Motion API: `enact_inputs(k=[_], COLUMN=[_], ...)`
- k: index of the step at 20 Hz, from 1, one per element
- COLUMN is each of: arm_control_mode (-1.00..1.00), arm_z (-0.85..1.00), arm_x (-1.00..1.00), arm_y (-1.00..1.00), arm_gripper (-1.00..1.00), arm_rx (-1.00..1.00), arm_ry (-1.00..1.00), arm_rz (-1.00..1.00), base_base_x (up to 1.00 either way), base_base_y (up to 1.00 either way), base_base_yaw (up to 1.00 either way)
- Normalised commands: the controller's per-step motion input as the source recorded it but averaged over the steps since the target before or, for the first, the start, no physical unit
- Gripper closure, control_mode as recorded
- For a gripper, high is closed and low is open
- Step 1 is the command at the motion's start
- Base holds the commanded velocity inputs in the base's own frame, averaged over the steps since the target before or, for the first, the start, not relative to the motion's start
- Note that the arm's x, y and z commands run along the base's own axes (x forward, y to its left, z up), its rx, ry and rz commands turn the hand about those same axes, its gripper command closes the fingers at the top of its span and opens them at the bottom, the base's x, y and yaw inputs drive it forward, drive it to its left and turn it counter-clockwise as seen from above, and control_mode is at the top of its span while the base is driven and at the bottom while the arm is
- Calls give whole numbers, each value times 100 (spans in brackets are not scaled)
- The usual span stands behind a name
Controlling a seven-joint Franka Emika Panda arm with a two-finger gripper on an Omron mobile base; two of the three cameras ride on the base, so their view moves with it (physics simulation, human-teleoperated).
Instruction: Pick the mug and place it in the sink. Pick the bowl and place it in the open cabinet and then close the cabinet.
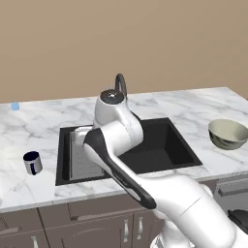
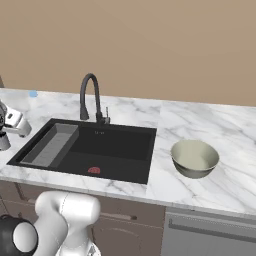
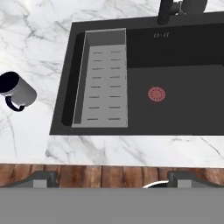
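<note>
Two things wait for me on the bench (image 1: 160,104), and nothing has been picked up yet. I go from near to far.

Nearest to me is my pincer (image 3: 112,178). In the hand view its two dark tips stand wide apart with nothing between them. It hangs over the near edge of the bench, in front of the sink (image 3: 175,48).

Next comes the mug (image 1: 32,162). It sits on the bench just left of the sink, close to the near edge. It stands upright, with its dark inside showing at the top. I think it is small, light and hard, so it will not squash. Its round side may be a bit slippery. I would take it across the body, or over the rim, with one tip inside and one outside. I would not grab the little handle.

The sink is in the middle, black, with a grey tray on its left side.

The bowl (image 2: 194,158) sits on the right, near the sink's right edge. It is wide and smooth, so I think its thin rim is the best spot to pinch.
</note>
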Motion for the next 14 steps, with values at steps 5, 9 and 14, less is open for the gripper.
enact_inputs(k=[5,9,14], arm_control_mode=[-100,-100,-100], arm_z=[-18,-30,-35], arm_x=[0,0,1], arm_y=[54,45,33], arm_gripper=[-100,-100,-100], arm_rx=[3,5,1], arm_ry=[0,0,0], arm_rz=[0,0,0], base_base_x=[0,0,0], base_base_y=[0,0,0], base_base_yaw=[0,0,0])
